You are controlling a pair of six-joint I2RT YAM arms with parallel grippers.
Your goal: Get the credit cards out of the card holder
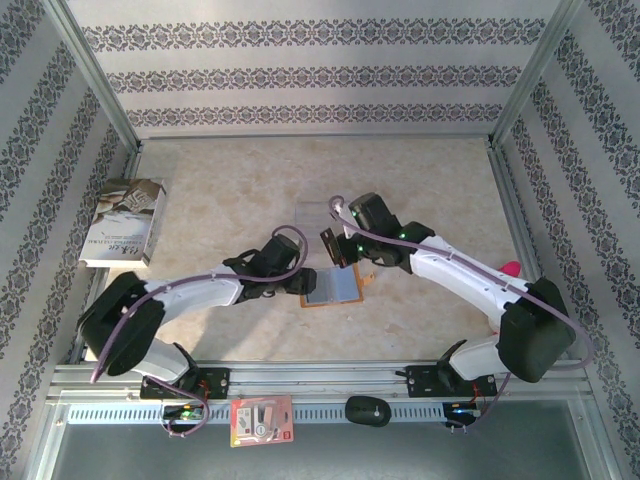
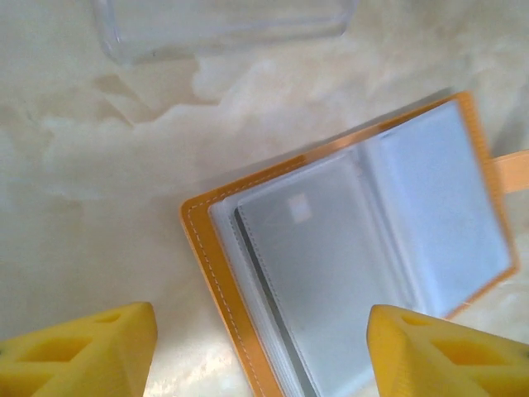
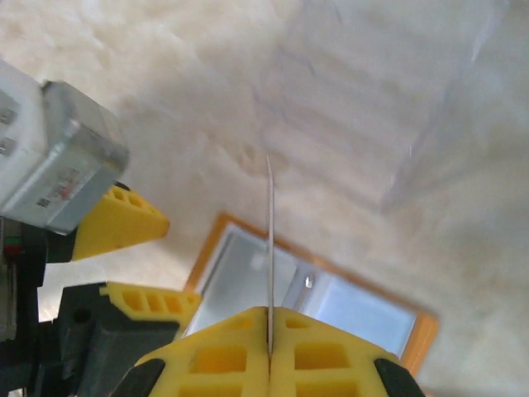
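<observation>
So the right gripper [image 3: 269, 314] is clamped tight on a thin rectangular plastic credit card [image 3: 269, 223]. The card shows edge-on, just a sliver poking out past the yellow fingertips. From above it looks free of the sleeves, but I can't swear to it. The left gripper [image 2: 260, 343] has its jaws spread wide with nothing in them. It hovers over the left page of the flat orange-tan leather card holder [image 2: 372, 240].

The holder lies open, pages up, around the middle of the table and a bit toward the near edge. A clear plastic stand [image 1: 322, 212] sits just beyond it toward the far edge.

My take on this step: carry the card toward the far edge to the clear plastic stand and release it there. A firm pinch matters, since a card gripped by its edge can pivot. I'd bring the left gripper down on the orange cover rim to pin it, because a light wallet like this probably slides when a sleeve gets tugged.

Looks-wise, the cover has pale stitching along the rim, frosted grey-blue sleeves inside and a little snap tab [image 2: 512, 169] off one side. Through the left sleeve there's a dark card [image 2: 314, 281] with a small white mark, so I reckon there's more to pull.
</observation>
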